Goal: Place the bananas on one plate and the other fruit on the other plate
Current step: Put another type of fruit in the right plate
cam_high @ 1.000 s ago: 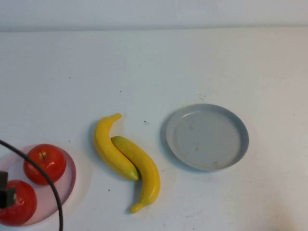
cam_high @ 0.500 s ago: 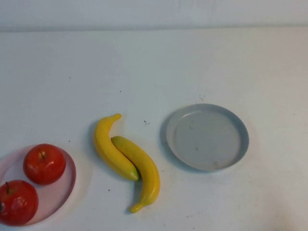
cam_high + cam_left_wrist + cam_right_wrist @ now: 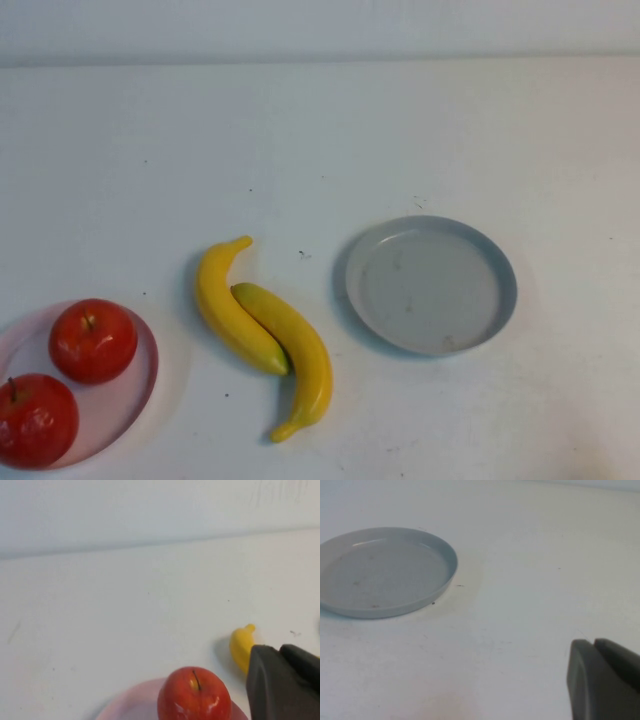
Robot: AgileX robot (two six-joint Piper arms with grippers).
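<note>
Two red apples (image 3: 66,380) side by side on the pale pink plate (image 3: 135,392) at the near left edge of the white bench (image 3: 320,150); two yellow bananas (image 3: 262,330) lying touching, partly overlapped, on the bare bench between that plate and the grey-blue plate (image 3: 431,285) to the right, apart from both. Left gripper (image 3: 283,680) seen only in its own wrist view, close above the pink plate beside one apple and a banana tip, closed on nothing. Right gripper (image 3: 603,677) likewise only a dark edge in its wrist view, over bare bench apart from the grey-blue plate, fingers closed on nothing.
</note>
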